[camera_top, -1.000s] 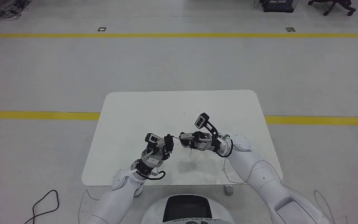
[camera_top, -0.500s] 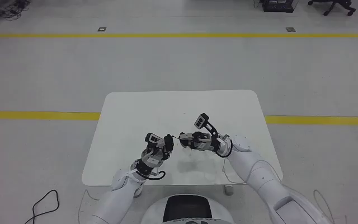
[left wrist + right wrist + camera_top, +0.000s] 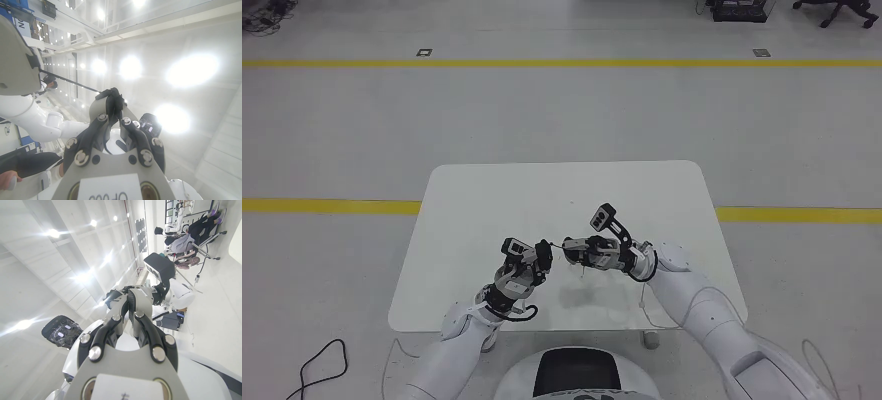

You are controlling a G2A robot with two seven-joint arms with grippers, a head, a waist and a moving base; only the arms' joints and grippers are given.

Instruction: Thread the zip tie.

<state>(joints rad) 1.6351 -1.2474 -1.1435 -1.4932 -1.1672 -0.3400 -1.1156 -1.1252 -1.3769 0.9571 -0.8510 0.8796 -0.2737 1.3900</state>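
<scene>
Two ends of the zip tie (image 3: 71, 81) were pinched above the surface (image 3: 492, 200), one by the left pincer (image 3: 113, 102), one by the right pincer (image 3: 130, 300). Slight misalignment might have buckled the thin strap or pulled it free.

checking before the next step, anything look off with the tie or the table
Nothing stands out. The tie runs straight between the left gripper and the right gripper, both shut on it, above the table.
</scene>
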